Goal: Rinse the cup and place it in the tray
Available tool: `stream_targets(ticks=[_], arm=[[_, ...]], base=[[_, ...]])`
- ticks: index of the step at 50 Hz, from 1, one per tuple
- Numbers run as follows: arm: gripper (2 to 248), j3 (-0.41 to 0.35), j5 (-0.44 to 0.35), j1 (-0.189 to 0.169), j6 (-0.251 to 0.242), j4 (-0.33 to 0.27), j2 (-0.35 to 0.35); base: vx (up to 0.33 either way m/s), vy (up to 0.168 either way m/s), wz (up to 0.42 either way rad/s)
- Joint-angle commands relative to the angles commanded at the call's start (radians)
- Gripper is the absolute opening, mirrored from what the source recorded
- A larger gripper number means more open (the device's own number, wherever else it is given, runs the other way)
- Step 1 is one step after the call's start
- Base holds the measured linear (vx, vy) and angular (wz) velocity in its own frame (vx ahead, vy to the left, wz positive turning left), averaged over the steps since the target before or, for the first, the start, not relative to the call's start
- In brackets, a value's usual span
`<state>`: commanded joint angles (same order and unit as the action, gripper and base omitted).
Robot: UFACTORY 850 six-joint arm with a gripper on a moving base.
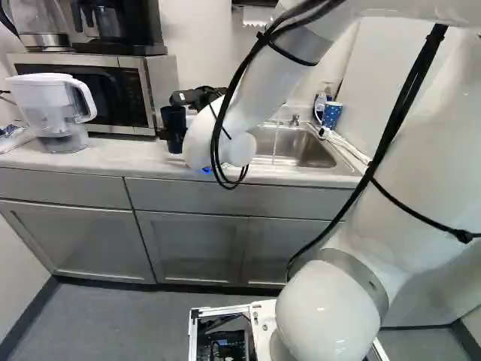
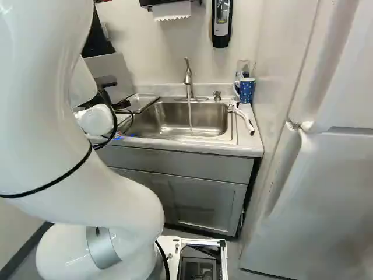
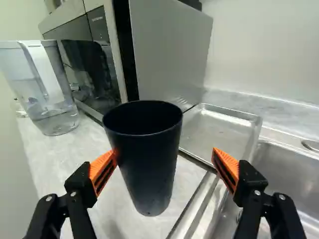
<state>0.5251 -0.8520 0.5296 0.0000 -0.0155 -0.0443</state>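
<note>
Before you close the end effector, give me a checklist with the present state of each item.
1. End effector open, cup between its fingers: ok.
2. Cup upright on the counter: ok.
3. Cup centred between the fingers: not ok; it sits at one orange pad, with a gap to the other.
4. Cup empty: cannot tell; its inside is dark.
5. Water running from the faucet into the sink: ok.
6. Tray beside the sink: ok.

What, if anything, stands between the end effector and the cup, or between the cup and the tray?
Nothing visible does. The open end effector faces the upright cup, one finger close against its side; the tray lies just beyond, partly hidden by the cup.
</note>
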Motion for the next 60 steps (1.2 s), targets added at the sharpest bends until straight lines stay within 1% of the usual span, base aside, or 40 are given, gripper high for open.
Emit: stream_targets(ticks=[10,26,42,43,47,48,52,53,58,59,60], arm=[[247,-0.004,-0.062,0.000,0.000,0.000,0.019],[247,-0.006,-0.063,0.000,0.000,0.000,0.027],[247,0.002,-0.063,0.009,0.000,0.000,0.036],[236,0.002,-0.063,0.009,0.000,0.000,0.036],[236,0.002,-0.063,0.009,0.000,0.000,0.036],[197,0.002,-0.063,0.009,0.000,0.000,0.036],[197,0.002,-0.063,0.009,0.000,0.000,0.036],[158,0.002,-0.063,0.009,0.000,0.000,0.036],[158,0.002,-0.063,0.009,0.000,0.000,0.036],[127,0.002,-0.063,0.009,0.000,0.000,0.036],[127,0.002,-0.063,0.009,0.000,0.000,0.036]], base=[[0.000,0.000,0.000],[0.000,0.000,0.000],[0.000,0.000,0.000],[0.000,0.000,0.000],[0.000,0.000,0.000],[0.000,0.000,0.000],[0.000,0.000,0.000],[0.000,0.000,0.000],[0.000,0.000,0.000],[0.000,0.000,0.000],[0.000,0.000,0.000]])
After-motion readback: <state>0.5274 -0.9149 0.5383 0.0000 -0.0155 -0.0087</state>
